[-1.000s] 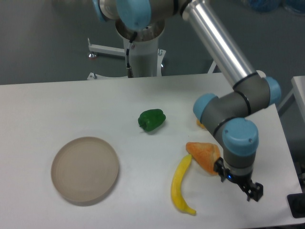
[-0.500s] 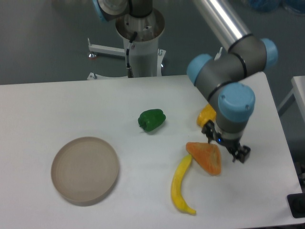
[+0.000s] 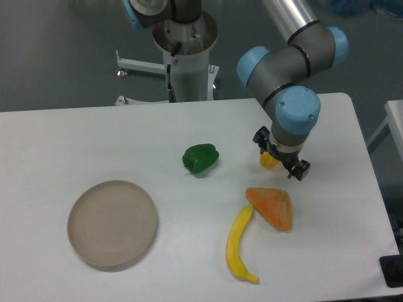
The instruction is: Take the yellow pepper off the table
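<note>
Since a second ago I'm swinging the fingers (image 3: 281, 158) from lower right up over the pepper (image 3: 269, 160) on the counter (image 3: 94, 138); they're spread, straddling it for the grab.

Yellow pepper (image 3: 269, 160), green pepper (image 3: 201, 158), yellow banana (image 3: 238, 243), white table (image 3: 75, 145)

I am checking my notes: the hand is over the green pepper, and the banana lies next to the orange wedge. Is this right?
Not quite. In the camera view the hand is over the yellow pepper, not the green pepper, which sits apart to its left. The banana does lie next to the orange wedge.
</note>
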### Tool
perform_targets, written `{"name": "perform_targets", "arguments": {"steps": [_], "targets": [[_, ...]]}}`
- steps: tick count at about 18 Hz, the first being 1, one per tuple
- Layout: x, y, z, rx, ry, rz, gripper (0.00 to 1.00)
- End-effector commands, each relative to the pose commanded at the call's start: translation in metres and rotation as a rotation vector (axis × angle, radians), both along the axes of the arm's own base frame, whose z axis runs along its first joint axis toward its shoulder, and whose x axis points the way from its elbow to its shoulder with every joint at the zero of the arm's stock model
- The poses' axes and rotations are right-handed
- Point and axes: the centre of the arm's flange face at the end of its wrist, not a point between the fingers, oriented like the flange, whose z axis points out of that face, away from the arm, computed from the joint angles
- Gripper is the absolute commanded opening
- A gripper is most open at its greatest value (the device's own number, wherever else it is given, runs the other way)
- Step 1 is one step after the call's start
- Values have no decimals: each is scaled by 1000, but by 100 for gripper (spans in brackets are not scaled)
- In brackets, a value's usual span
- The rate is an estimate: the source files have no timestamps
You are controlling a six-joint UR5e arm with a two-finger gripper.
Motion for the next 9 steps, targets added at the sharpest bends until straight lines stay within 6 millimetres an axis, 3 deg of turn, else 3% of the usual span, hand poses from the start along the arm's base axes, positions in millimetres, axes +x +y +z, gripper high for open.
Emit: {"name": "perform_targets", "arguments": {"steps": [2, 9], "targets": [[-11, -10, 1, 0, 2, 24, 100], [0, -16, -22, -15, -16, 23, 100]]}}
